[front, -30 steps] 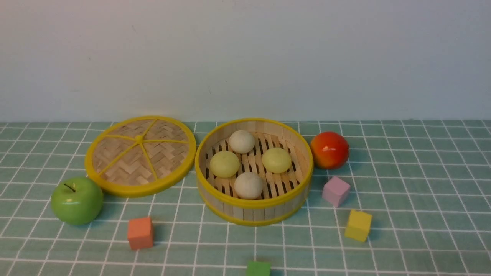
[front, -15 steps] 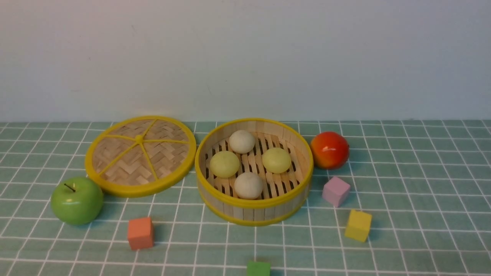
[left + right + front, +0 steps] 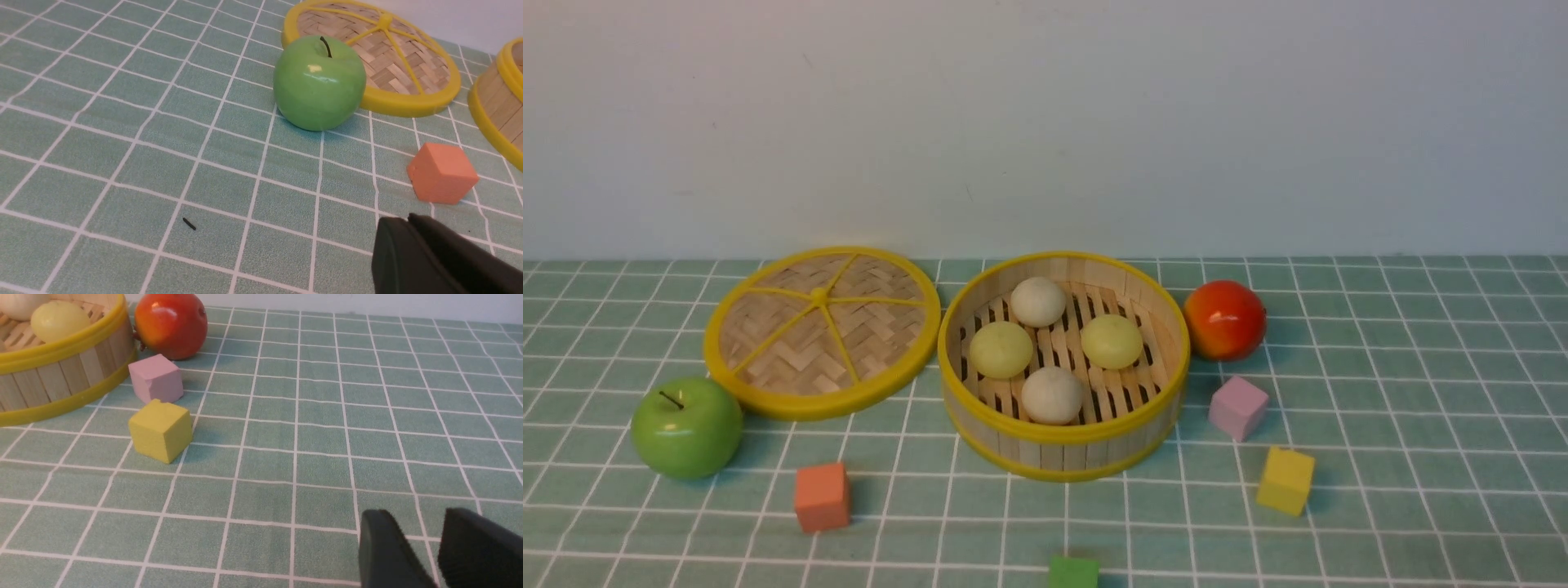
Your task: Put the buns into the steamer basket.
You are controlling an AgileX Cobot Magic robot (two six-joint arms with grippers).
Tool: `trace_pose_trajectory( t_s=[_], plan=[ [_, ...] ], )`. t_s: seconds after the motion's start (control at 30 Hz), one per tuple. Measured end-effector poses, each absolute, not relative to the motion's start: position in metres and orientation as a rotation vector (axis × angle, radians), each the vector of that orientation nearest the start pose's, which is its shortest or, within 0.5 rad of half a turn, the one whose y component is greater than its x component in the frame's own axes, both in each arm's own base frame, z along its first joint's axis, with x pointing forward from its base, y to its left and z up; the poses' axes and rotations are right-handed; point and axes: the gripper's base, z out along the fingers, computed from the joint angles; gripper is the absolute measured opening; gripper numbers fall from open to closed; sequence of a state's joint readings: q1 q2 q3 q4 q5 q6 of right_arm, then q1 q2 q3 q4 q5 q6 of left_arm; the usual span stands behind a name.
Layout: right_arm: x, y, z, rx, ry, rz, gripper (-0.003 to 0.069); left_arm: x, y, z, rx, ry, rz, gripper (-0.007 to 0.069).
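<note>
The steamer basket [image 3: 1065,454] stands at the table's middle. Inside lie all the buns: an off-white one at the back [image 3: 1037,300], a yellow-green one on the left [image 3: 1001,349], a yellow-green one on the right [image 3: 1111,340] and an off-white one at the front [image 3: 1052,394]. Neither arm shows in the front view. In the left wrist view my left gripper [image 3: 408,220] is shut and empty, near the orange cube [image 3: 442,172]. In the right wrist view my right gripper [image 3: 414,520] is open and empty above bare cloth, well away from the basket [image 3: 61,379].
The flat woven lid [image 3: 822,329] lies left of the basket, with a green apple [image 3: 686,425] in front of it. A red-orange fruit [image 3: 1223,319] sits right of the basket. Pink [image 3: 1237,407], yellow [image 3: 1285,479], orange [image 3: 822,496] and green [image 3: 1072,572] cubes lie around.
</note>
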State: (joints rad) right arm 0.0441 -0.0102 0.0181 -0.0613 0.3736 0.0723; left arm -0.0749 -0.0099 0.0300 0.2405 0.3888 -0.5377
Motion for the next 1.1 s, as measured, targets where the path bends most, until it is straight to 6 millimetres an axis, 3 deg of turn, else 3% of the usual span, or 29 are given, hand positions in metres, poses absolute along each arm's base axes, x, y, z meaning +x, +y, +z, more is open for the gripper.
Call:
trace_pose_trajectory(
  t_s=[1.1],
  plan=[
    [0.0525, 0.0003, 0.1741, -0.011, 1.864, 0.020, 0.0238, 0.0526, 0.0043, 0.1696, -0.287, 1.864, -0.182, 0.0075]
  ],
)
